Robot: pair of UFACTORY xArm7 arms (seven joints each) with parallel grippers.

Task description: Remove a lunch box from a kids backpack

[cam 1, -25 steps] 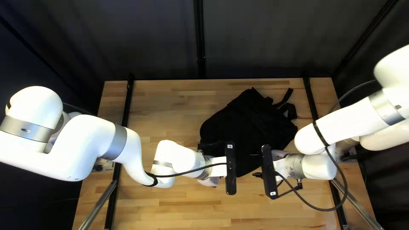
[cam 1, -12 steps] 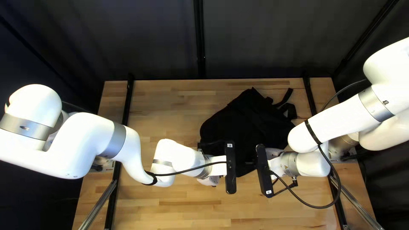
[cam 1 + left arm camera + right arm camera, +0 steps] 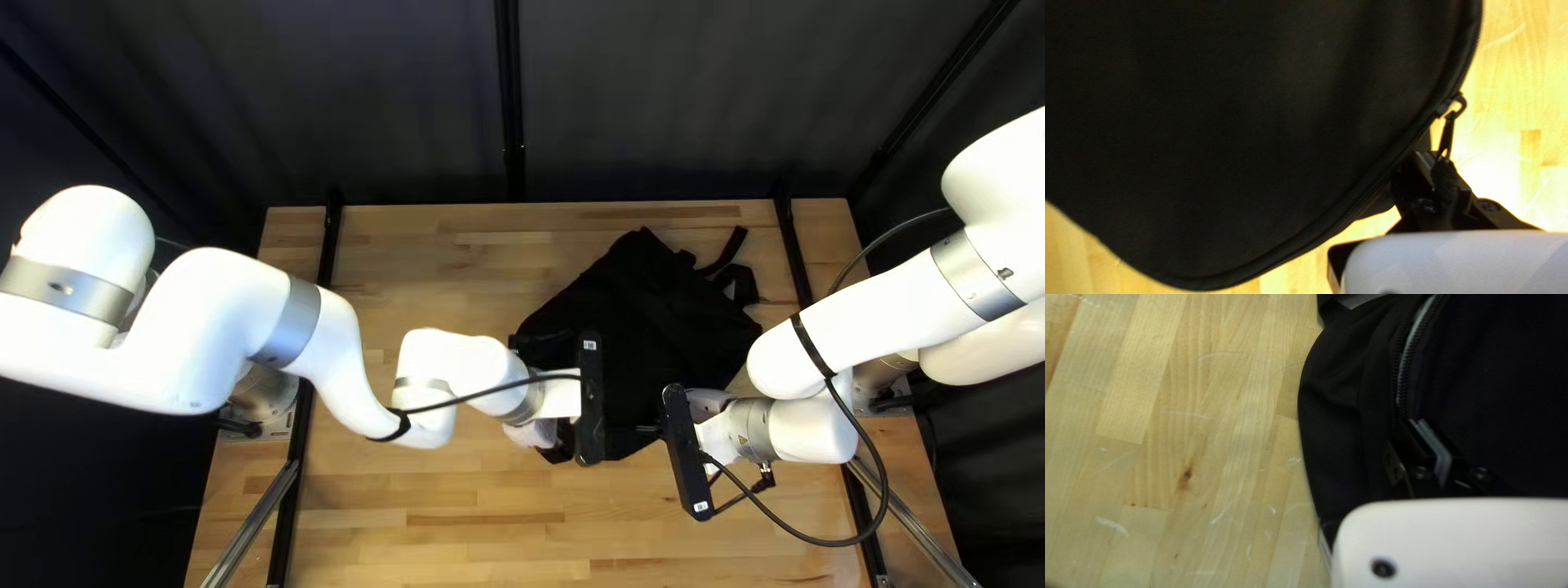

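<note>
Unzipping looks to be the step in hand: the left tool (image 3: 1435, 158) is closed on the cord of the zipper pull (image 3: 1447, 136) at the backpack's curved edge, while the right tool (image 3: 1429, 429) sits closed over the backpack's seam, nothing visibly pinched. The black backpack (image 3: 642, 327), soft matte cloth with shallow folds, lies on the smooth wooden desk (image 3: 457, 272); the lunch box is out of sight, presumably inside it. Next calls for drawing the pull along the backpack's rounded rim while steadying the limp fabric.
</note>
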